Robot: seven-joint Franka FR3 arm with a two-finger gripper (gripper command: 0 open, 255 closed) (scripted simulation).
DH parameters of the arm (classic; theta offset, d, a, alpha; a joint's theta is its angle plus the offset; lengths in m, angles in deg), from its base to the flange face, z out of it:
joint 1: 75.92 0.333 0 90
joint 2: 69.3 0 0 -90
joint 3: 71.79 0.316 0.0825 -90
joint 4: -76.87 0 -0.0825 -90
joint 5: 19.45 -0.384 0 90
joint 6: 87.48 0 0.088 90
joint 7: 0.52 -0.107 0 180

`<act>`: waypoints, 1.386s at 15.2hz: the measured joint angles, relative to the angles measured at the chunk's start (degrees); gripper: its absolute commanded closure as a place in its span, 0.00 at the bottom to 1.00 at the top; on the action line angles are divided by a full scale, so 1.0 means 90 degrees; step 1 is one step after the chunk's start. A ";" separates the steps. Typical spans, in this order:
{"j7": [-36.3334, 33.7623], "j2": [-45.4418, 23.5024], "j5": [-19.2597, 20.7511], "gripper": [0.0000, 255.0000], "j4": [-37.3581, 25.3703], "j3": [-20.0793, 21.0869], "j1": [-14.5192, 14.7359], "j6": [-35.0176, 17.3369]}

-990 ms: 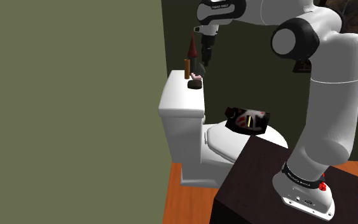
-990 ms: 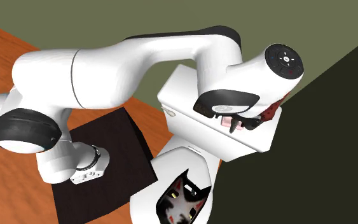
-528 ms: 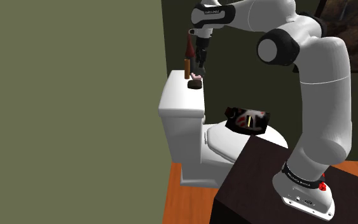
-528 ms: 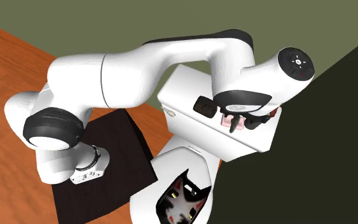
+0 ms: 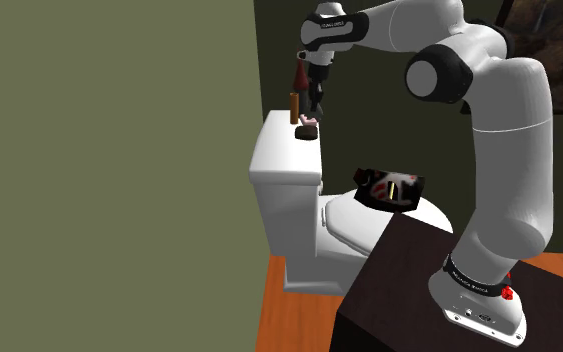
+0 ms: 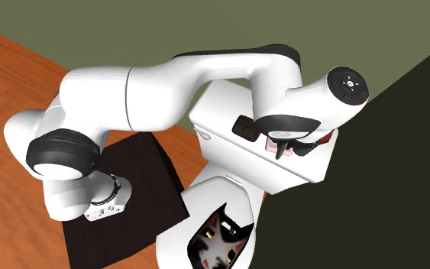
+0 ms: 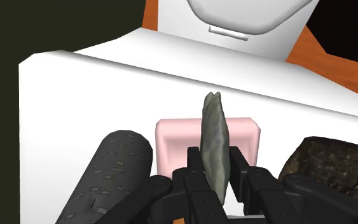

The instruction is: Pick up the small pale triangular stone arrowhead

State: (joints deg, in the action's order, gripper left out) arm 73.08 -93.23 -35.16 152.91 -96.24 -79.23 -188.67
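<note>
arrowhead (image 7: 213, 143), grey-green and seen edge-on, stands upright between the jaws, which are closed on its lower part, one black finger (image 7: 194, 170) pressed to each flat face. just behind it a pink block (image 7: 171, 141) lies on the white tank lid (image 7: 101, 89). a dark cylinder (image 7: 115, 170) sits on one side of the block and a rough dark lump (image 7: 330, 164) on the other. past the lid come the toilet seat (image 7: 241, 13) and the orange floor (image 7: 336, 70).
</note>
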 measured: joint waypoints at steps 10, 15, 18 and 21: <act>-0.0016 -0.0030 -0.0006 1.00 -0.0213 -0.0003 -0.0034 0.0183; -0.0075 -0.0132 -0.0031 1.00 -0.0786 -0.0004 -0.0122 0.0650; -0.0112 -0.0169 -0.0044 1.00 -0.1113 -0.0005 -0.0171 0.0934; -0.0149 -0.0323 -0.0099 1.00 -0.1626 0.0006 -0.0276 0.1292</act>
State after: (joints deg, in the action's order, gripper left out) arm 71.74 -96.14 -36.05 138.27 -96.19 -81.71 -177.04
